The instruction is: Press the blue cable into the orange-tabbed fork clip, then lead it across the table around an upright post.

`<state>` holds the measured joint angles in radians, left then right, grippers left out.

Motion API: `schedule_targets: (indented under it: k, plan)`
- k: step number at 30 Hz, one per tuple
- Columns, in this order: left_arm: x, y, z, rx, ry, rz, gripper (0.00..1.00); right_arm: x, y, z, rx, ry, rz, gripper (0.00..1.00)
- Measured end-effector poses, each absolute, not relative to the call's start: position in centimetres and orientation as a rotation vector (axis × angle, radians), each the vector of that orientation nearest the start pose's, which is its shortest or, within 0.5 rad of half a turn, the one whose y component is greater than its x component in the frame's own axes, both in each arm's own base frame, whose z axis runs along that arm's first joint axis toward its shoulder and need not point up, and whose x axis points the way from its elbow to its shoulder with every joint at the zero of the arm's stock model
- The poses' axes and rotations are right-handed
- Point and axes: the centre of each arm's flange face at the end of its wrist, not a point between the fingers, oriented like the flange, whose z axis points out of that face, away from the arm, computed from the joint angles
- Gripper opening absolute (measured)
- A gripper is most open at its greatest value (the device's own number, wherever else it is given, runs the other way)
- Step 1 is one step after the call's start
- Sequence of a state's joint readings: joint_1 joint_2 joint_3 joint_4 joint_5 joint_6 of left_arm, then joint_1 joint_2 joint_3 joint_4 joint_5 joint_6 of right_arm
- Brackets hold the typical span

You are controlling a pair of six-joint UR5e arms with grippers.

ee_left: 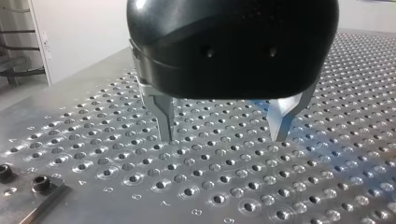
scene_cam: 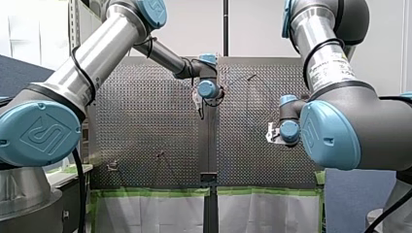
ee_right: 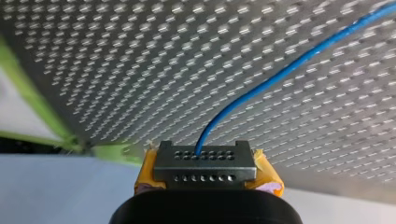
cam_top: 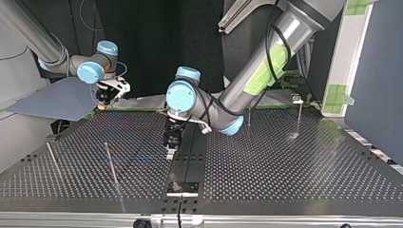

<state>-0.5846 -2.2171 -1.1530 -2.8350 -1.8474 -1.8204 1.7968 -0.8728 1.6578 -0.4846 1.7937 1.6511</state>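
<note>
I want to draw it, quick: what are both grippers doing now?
Left gripper: open, holding nothing.
Right gripper: shut on the blue cable.

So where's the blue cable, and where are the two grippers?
blue cable (ee_right: 299,62), right wrist view, its middle stretch
left gripper (ee_left: 223,137), left wrist view, midway between fingertips
right gripper (ee_right: 205,156), right wrist view, midway between fingertips

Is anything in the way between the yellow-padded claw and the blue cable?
Nothing visible. My right claw is shut on the cable itself, which runs out from between its yellow pads and on over the table.
</note>
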Motion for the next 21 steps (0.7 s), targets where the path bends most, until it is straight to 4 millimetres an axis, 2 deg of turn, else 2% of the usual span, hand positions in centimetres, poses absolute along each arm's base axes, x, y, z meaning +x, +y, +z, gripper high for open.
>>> schedule_targets:
  k: [9, 13, 16, 21]
  plan:
    - [55.9, -49.7, 31.9, 0.027, 1.516, -0.465, 1.00, 23.0, -53.9, 1.3, 1.419, -1.509, 0.952, 0.00]
    - [55.9, -49.6, 31.8, 0.027, 1.519, -0.464, 1.00, 22.3, -52.6, -1.2, 1.421, -1.532, 0.912, 0.00]
    - [55.9, -49.6, 31.7, 0.027, 1.521, -0.463, 1.00, 21.9, -52.4, -2.8, 1.412, -1.541, 0.905, 0.00]
    - [55.9, -49.5, 31.5, 0.025, 1.523, -0.464, 1.00, 21.7, -53.3, -4.9, 1.387, -1.531, 0.920, 0.00]
